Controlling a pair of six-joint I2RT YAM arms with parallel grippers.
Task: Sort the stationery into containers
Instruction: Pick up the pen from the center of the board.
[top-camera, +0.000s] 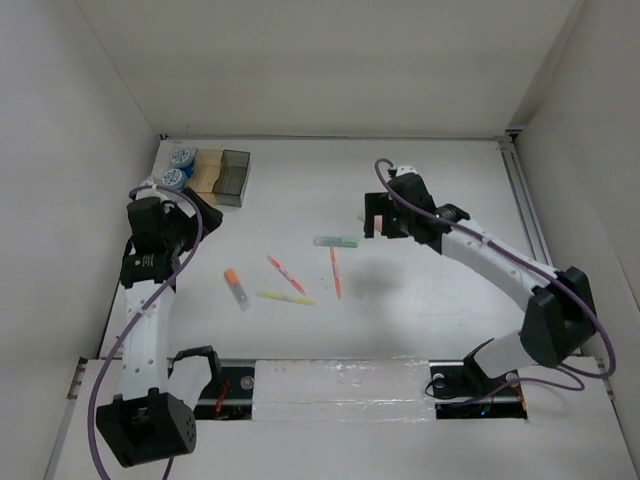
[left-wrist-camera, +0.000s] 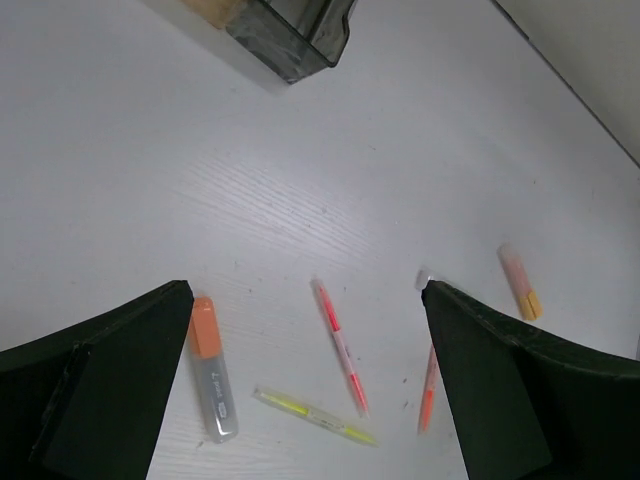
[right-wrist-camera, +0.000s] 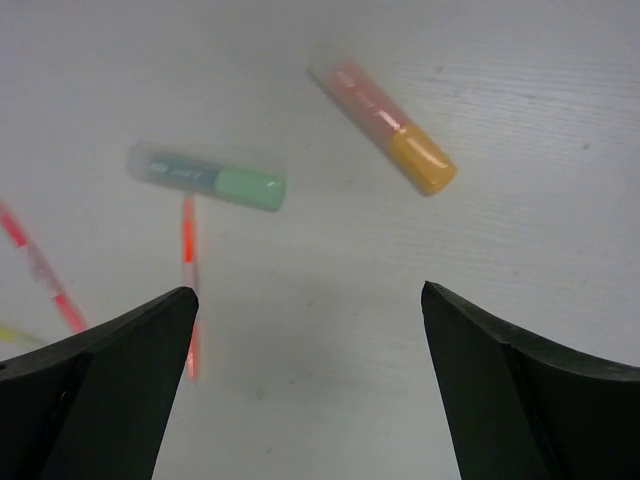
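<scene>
Hovering mid-frame, right jaws stood wide, empty; left jaws same. Risk: green-capped marker (right-wrist-camera: 210, 178) lay near orange-capped marker (right-wrist-camera: 392, 125); wide closure might knock neighbour, round barrel rolling off.

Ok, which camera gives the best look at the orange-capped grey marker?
The left wrist view: the orange-capped grey marker lies close and sharp, its cap and printed barrel clear. The top external view shows it only small, left of the thin pens. The right wrist view does not show it.
</scene>
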